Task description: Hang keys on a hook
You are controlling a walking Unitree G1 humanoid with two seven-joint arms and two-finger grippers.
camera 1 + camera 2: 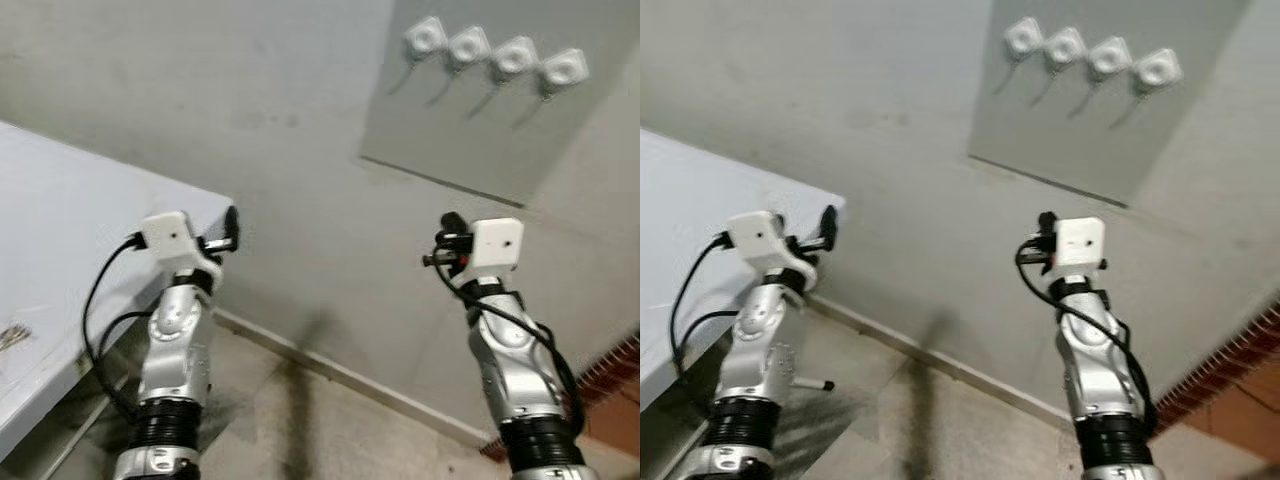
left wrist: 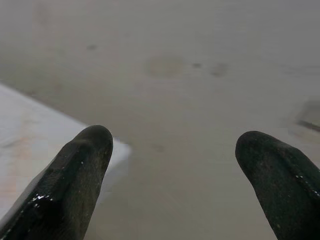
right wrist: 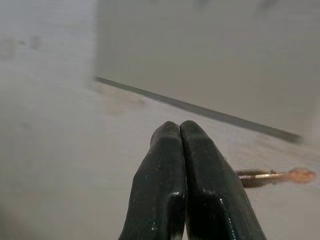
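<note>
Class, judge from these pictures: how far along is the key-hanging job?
Done: the right gripper is shut, seemingly on a coppery key. In hand: it is raised towards the wall. To do: all four hooks are bare; nothing hangs yet. The left gripper is open.

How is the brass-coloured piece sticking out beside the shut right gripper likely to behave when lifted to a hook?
The brass-coloured piece looks thin and metallic, so probably stiff and light. It juts sideways from the right gripper, whose fingers are pressed together, so it may swing or slip. The hooks look small, so threading it probably needs care.
</note>
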